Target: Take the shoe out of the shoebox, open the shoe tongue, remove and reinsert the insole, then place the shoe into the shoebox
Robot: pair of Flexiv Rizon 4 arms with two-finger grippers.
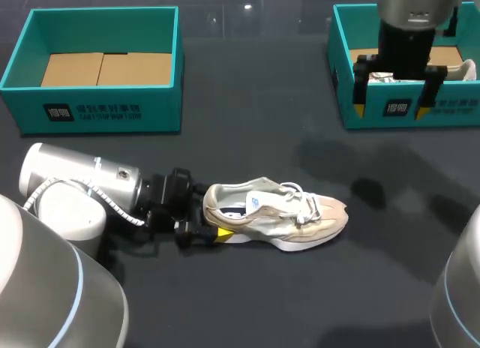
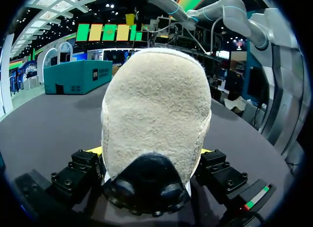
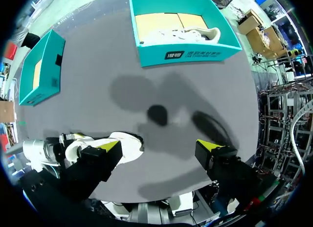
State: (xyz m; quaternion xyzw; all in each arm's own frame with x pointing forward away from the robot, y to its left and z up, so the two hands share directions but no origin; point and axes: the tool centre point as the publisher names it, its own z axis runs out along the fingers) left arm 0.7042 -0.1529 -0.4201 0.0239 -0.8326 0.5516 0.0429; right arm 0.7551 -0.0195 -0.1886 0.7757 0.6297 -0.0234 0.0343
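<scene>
A cream and white shoe (image 1: 279, 211) lies on the dark table near its middle, toe pointing right. My left gripper (image 1: 212, 219) reaches in low from the left, its fingers standing wide on either side of the heel. In the left wrist view the shoe's heel (image 2: 156, 114) fills the space between both fingers of the left gripper (image 2: 151, 151), touching each. My right gripper (image 1: 390, 108) hangs high over the table in front of the right shoebox (image 1: 409, 112), open and empty. From the right wrist view the right gripper (image 3: 160, 148) looks down on bare table, with the shoe (image 3: 128, 144) off to one side.
An empty teal shoebox (image 1: 97, 112) stands at the back left. The right shoebox (image 3: 186, 56) holds a second white shoe (image 3: 181, 35). The left shoebox (image 3: 41, 70) also shows in the right wrist view.
</scene>
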